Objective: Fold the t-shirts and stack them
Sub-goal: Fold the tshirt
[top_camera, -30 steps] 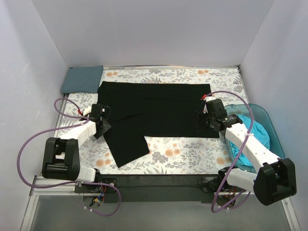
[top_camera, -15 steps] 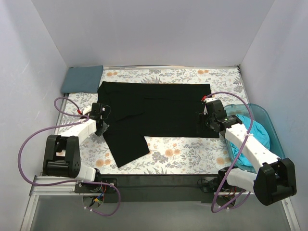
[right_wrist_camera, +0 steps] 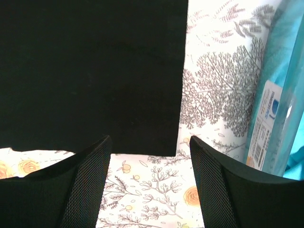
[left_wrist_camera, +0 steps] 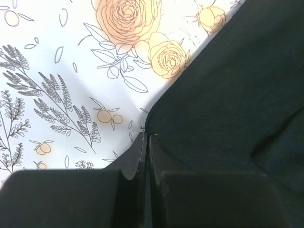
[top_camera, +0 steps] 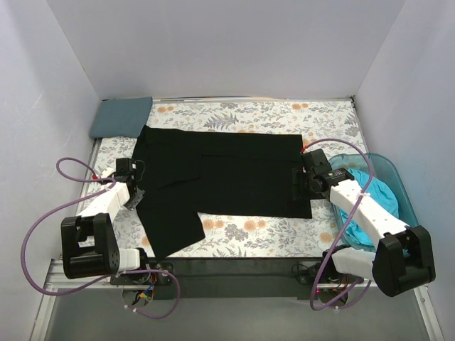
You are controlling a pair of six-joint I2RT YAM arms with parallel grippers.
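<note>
Two grippers flank the black t-shirt (top_camera: 227, 170), which lies flat on the table cloth (top_camera: 249, 227), long axis left to right. We find the left gripper (left_wrist_camera: 146, 145) pinched on its left edge. The right gripper (right_wrist_camera: 148, 142) gapes wide, holding nothing, with the right hem corner just beyond it. A folded blue-grey t-shirt (top_camera: 121, 117) sits far left, and a turquoise t-shirt (top_camera: 380, 195) fills the tub (right_wrist_camera: 285, 71). We judge folding room adequate.

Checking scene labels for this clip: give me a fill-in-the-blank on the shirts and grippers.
The left gripper pinches the black t-shirt at its edge; the right gripper is ___.
The turquoise t-shirt lies in the teal tub on the robot's ___ side.
The folded blue-grey t-shirt lies at the far ___ corner of the floral table cloth.
Missing: open; right; left.
</note>
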